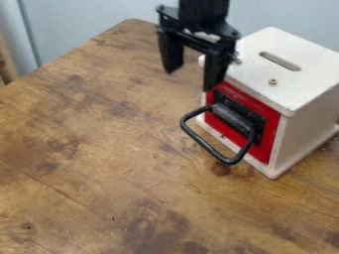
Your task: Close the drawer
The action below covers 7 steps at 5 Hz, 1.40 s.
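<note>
Worn wooden tabletop (93,159) w/ dark stains fills most of the view, pale wall at far side. At right sits a white casing (294,84) w/ a slot in its top. Red drawer (253,117) sits in the casing's near-left face, front about flush; contents can't be seen. Its black wire loop handle (215,138) hangs down toward the table. Black gripper (189,67) hangs just left of the casing's far corner, fingers spread apart, holding nothing.

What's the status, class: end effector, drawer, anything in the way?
End effector open, empty, pointing down beside the white casing. Red drawer sits in the casing, loop handle hanging out front. Nothing blocking on the table.
</note>
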Each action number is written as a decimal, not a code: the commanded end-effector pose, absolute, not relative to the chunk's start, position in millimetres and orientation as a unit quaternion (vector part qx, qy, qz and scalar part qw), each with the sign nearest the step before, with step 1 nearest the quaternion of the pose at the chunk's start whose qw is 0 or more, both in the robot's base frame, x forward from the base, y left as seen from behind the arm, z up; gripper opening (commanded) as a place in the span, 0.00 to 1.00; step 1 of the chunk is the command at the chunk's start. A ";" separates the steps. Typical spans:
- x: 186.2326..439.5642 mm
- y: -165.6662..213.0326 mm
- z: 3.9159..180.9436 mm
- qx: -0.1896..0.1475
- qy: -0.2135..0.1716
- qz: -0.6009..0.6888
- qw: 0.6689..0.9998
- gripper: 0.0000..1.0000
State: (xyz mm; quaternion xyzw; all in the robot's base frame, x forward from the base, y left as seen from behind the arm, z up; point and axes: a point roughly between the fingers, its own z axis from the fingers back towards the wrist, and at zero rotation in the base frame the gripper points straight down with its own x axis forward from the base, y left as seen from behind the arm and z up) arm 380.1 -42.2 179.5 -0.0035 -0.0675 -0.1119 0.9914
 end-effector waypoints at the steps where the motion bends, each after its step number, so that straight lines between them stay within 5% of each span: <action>1: 382.3 -31.0 198.6 -0.008 -0.086 -0.105 0.991 1.00; 3: 396.9 -30.5 198.8 -0.002 -0.086 -0.100 0.991 1.00; 5: 373.1 -8.3 194.4 0.004 -0.094 -0.039 0.995 1.00; 7: 379.2 7.7 191.8 0.001 -0.096 -0.018 0.995 1.00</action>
